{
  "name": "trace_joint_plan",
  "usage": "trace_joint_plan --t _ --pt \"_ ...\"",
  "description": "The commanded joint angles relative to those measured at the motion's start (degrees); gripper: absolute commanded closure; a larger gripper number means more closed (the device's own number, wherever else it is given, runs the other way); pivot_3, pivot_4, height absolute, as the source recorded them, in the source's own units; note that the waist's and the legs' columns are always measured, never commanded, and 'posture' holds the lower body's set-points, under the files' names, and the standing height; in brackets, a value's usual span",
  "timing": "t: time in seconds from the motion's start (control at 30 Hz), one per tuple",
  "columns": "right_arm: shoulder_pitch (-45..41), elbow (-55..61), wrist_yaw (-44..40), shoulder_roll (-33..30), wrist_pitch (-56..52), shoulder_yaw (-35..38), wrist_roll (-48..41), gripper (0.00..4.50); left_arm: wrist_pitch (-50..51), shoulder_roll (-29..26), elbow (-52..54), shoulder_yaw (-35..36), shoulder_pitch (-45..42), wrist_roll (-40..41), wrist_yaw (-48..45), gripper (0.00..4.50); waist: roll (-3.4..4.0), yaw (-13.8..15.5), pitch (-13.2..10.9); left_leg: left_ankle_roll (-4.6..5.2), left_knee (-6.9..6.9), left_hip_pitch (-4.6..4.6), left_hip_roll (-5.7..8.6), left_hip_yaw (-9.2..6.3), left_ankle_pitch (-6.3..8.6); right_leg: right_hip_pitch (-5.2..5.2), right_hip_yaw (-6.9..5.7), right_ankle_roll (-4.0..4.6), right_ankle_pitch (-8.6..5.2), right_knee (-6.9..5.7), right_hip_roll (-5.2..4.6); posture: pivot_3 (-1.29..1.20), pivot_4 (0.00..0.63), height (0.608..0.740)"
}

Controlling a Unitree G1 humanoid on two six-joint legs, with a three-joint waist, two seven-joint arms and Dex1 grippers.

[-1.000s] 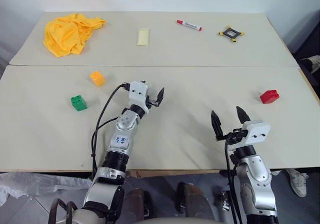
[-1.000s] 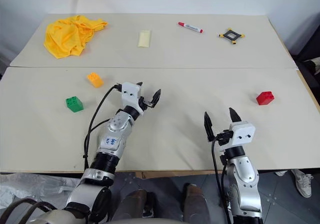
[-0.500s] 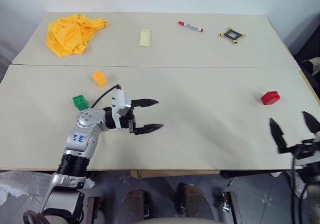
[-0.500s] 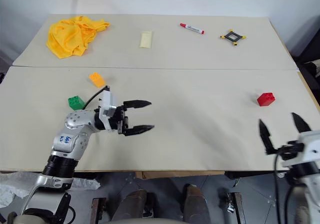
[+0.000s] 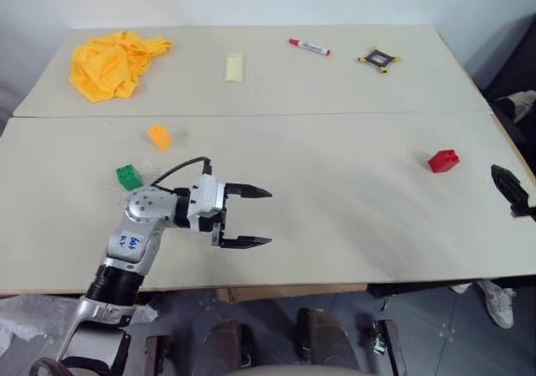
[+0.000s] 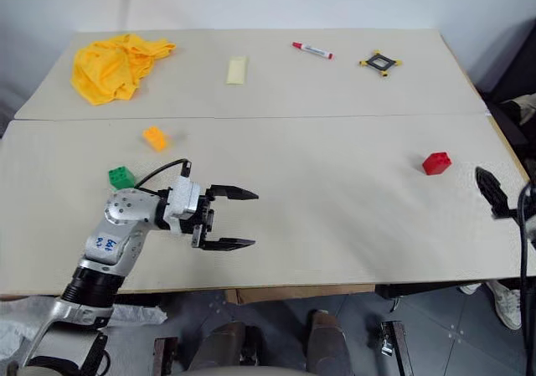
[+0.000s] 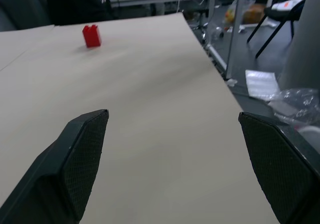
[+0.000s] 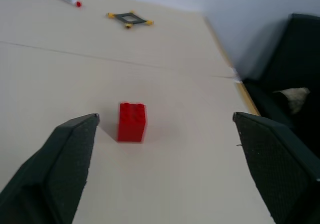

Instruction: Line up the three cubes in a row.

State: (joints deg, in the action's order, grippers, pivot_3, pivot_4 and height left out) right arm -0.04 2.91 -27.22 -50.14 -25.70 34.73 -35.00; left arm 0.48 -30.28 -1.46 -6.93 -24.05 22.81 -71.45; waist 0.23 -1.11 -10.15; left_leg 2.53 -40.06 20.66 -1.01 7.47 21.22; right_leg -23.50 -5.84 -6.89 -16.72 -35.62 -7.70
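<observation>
Table [image 5: 335, 250]: pale beige top made of two boards, with a seam running across between the far board and the near one; a white wall stands behind it.
Red cube [image 5: 442, 160]: upright on the near board toward the right side, well apart from the other two cubes; in the right wrist view it stands ahead between the two fingers, touching neither.
Green cube [image 5: 128, 176]: on the near board at the left, just beside the left arm's wrist, apart from it.
Yellow-orange cube [image 5: 158, 135]: on the near board at the left, farther from the robot than the green cube and near it, close to the seam.
Left tool [image 5: 255, 217]: level over the near board, pointing to the right, its two black fingers spread wide with nothing between them.
Right tool [image 8: 165, 159]: at the right edge of the table, just nearer the robot than the red cube; fingers wide apart, holding nothing.
Yellow cloth [image 5: 113, 60]: crumpled at the far left corner.
Pale yellow piece [image 5: 234, 66]: flat on the far board, right of the cloth.
Red marker [image 5: 309, 47]: lying on the far board, right of the pale piece.
Black frame [image 5: 378, 58]: square with yellow corners, far right, just beside the marker.
</observation>
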Motion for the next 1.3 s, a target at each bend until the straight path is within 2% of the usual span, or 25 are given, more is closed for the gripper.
trace_joint_plan --t 0.03,0.07,0.2,0.33,0.5,0.57,0.6,0.83,0.93,1.07,1.17,1.3 --pt "-6.98 -5.93 -0.84 -3.01 -5.00 -5.07 2.61 0.00 0.21 -0.91 1.74 2.38 -0.65 1.43 0.17 0.10 0.00 0.74 0.00 0.01 -0.02 0.07 0.03 -0.01 0.00 -0.02 -0.02 0.00 0.00 0.02 -0.03 0.00 0.150 0.740" --pt "-9.01 -7.52 -1.16 -3.56 -5.64 -6.40 3.50 0.00 0.64 -1.09 1.68 2.71 -0.75 1.56 0.23 0.10 0.00 1.05 0.00 0.01 -0.06 0.08 0.05 -0.02 0.00 -0.02 -0.04 0.00 0.00 0.02 -0.03 0.00 0.150 0.740" --pt "-23.20 -21.67 -6.92 -5.34 -6.02 -20.03 12.06 0.00 3.29 -2.03 1.34 3.44 -1.27 1.63 0.67 0.10 0.03 1.06 0.01 0.10 -0.31 0.48 0.13 -0.13 -0.01 -0.16 -0.15 -0.12 0.07 0.04 -0.08 0.00 0.150 0.740" --pt "-31.47 -31.63 -6.78 -3.77 -3.55 -23.28 16.40 0.00 4.10 -2.16 3.09 3.53 -0.57 1.30 1.60 0.10 0.04 1.14 0.00 0.11 -0.31 0.59 0.13 -0.29 -0.01 -0.15 -0.32 -0.12 0.06 0.08 -0.06 0.00 0.150 0.740" --pt "-35.93 -38.84 -8.91 -2.53 -1.82 -25.59 19.28 0.00 4.10 -1.96 4.72 3.62 0.48 0.94 3.25 0.10 0.04 1.00 0.00 0.11 -0.29 0.64 0.14 -0.35 -0.01 -0.14 -0.41 -0.13 0.06 0.12 -0.07 0.00 0.150 0.740" --pt "-36.71 -40.06 -9.74 -1.96 -1.36 -25.71 19.76 0.42 3.68 -1.95 4.83 3.69 0.48 0.78 3.70 0.00 0.04 0.96 0.00 0.11 -0.30 0.64 0.13 -0.35 -0.02 -0.14 -0.41 -0.13 0.06 0.12 -0.06 0.00 0.150 0.740" --pt "-36.93 -40.30 -10.39 -1.77 -1.35 -25.75 19.94 0.63 3.71 -2.04 4.85 3.76 0.41 0.82 3.80 0.00 0.04 0.92 0.00 0.11 -0.30 0.64 0.13 -0.35 -0.02 -0.13 -0.41 -0.13 0.06 0.12 -0.06 0.00 0.150 0.740" --pt "-37.32 -39.66 -14.61 -1.69 -0.48 -25.87 20.82 3.00 4.22 -3.30 4.11 4.08 -0.26 1.38 2.75 0.00 0.04 0.92 0.00 0.10 -0.30 0.63 0.13 -0.34 -0.02 -0.13 -0.41 -0.13 0.06 0.12 -0.06 0.00 0.150 0.740" --pt "-38.36 -37.59 -19.14 -2.03 0.13 -26.16 19.91 3.02 4.31 -3.40 3.86 4.64 -0.14 1.76 2.34 0.00 0.05 0.85 0.00 0.10 -0.30 0.63 0.13 -0.34 -0.02 -0.13 -0.41 -0.13 0.06 0.12 -0.06 0.00 0.150 0.740" --pt "-38.65 -28.05 -32.45 -1.68 1.99 -27.88 15.82 3.02 4.72 -4.95 2.51 7.05 0.21 2.00 2.47 0.00 0.07 0.78 -0.02 0.09 -0.30 0.63 0.09 -0.35 -0.01 -0.14 -0.41 -0.13 0.06 0.13 -0.02 0.00 0.150 0.740" --pt "-39.40 -16.91 -47.30 -1.66 1.15 -35.84 13.70 3.02 5.84 -7.30 1.60 10.47 0.94 3.06 2.83 0.00 0.08 0.34 -0.02 0.05 -0.29 0.62 0.03 -0.36 0.00 -0.14 -0.41 -0.13 0.06 0.14 0.05 0.00 0.150 0.740" --pt "-45.08 -16.57 -52.20 1.18 2.38 -46.76 20.70 3.02 8.27 -9.62 3.23 11.55 3.13 4.09 2.01 0.00 0.07 0.13 -0.03 0.03 -0.30 0.61 0.04 -0.39 0.01 -0.13 -0.44 -0.13 0.05 0.14 0.01 0.00 0.150 0.740"
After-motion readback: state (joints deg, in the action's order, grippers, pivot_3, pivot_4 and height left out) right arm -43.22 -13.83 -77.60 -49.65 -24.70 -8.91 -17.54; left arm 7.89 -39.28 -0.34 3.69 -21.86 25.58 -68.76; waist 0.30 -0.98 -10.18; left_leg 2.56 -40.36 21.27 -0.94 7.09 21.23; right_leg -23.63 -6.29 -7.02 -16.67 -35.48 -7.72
